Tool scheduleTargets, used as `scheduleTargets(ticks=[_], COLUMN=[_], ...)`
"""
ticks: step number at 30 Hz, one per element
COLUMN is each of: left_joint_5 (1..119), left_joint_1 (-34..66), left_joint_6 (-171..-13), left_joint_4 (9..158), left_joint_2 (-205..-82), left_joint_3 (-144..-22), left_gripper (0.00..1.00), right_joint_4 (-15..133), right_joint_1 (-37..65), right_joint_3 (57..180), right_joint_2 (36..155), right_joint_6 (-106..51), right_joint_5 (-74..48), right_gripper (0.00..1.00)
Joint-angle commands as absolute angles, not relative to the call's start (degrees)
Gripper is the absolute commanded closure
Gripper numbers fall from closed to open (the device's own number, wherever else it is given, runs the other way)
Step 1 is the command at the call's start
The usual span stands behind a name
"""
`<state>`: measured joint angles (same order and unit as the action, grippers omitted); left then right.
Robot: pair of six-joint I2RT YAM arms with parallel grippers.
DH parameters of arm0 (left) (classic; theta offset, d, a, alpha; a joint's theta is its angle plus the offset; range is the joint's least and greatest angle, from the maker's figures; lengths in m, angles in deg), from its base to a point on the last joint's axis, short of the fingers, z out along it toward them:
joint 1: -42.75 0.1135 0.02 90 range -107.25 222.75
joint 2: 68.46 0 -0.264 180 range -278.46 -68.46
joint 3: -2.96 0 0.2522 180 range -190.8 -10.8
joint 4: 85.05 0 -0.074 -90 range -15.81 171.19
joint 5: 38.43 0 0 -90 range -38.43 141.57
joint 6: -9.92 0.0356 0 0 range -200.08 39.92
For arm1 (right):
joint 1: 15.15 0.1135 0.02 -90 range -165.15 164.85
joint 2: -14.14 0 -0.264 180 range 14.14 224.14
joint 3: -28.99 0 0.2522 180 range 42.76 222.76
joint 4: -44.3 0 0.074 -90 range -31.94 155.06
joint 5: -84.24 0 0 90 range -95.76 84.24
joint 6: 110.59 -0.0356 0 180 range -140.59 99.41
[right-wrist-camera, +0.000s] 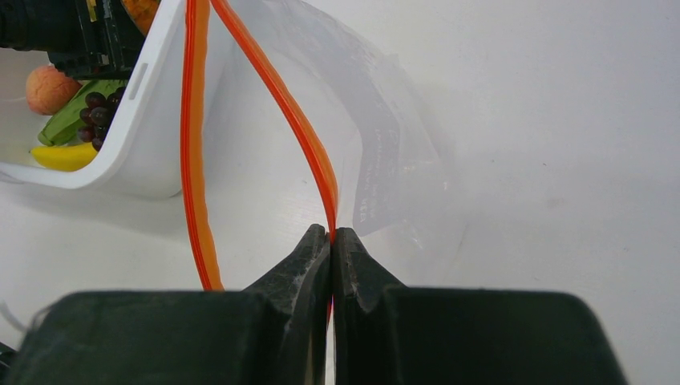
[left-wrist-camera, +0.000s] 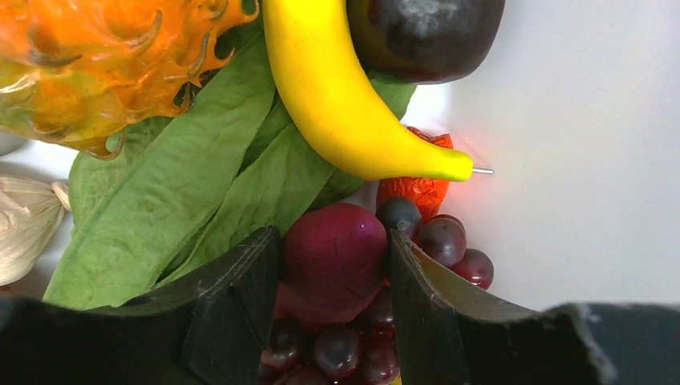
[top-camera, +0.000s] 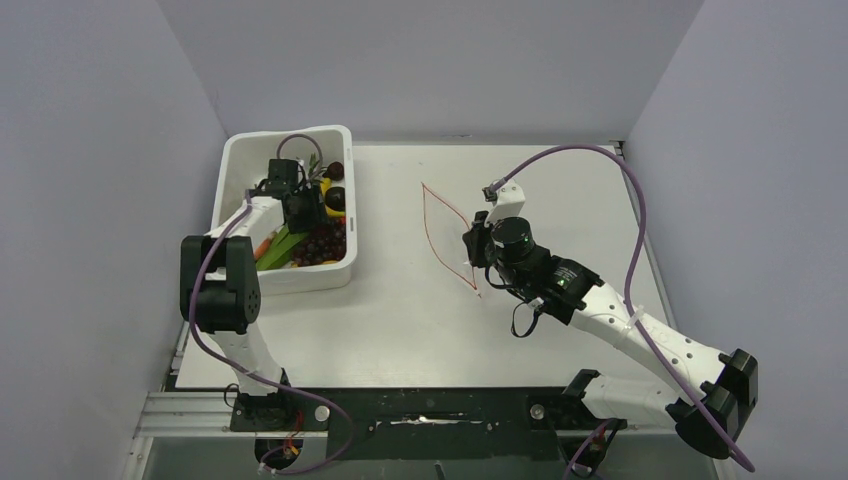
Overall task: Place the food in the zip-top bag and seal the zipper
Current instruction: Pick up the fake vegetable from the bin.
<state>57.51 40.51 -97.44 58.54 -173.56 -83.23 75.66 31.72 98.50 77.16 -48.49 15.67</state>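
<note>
Right gripper (right-wrist-camera: pixel 331 234), pressed together, pinches the zipper (right-wrist-camera: pixel 277 100) of the zip-top bag (right-wrist-camera: pixel 393 136), mouth gaping above the tabletop (right-wrist-camera: pixel 561 120). Left gripper (left-wrist-camera: pixel 333 239) (inside the white tub (top-camera: pixel 240 160)) appears to clamp a maroon fruit (left-wrist-camera: pixel 333 269) beside grapes (left-wrist-camera: pixel 441 241).

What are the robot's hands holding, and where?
The right gripper pinches the bag by its orange zipper. The left gripper squeezes a dark red fruit by its sides, in the tub.

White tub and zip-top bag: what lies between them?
Only bare table lies between the white tub and the zip-top bag, as the top external view shows.
</note>
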Motion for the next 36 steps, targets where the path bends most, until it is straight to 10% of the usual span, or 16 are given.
scheduleTargets(ticks=[1, 36], left_joint_5=[55.38, 51.39], left_joint_1=[39.71, 38.89], left_joint_6=[-97.12, -102.26], left_joint_4=[57.31, 63.88], left_joint_2=[-169.97, -136.8], left_joint_3=[-84.98, -73.3], left_gripper=[0.64, 0.76], right_joint_4=[73.66, 75.46], right_joint_1=[31.96, 33.43], right_joint_3=[100.11, 104.02], right_joint_2=[77.69, 82.73], right_joint_6=[-49.27, -54.49], right_joint_5=[17.09, 17.63], right_gripper=[1.0, 1.0])
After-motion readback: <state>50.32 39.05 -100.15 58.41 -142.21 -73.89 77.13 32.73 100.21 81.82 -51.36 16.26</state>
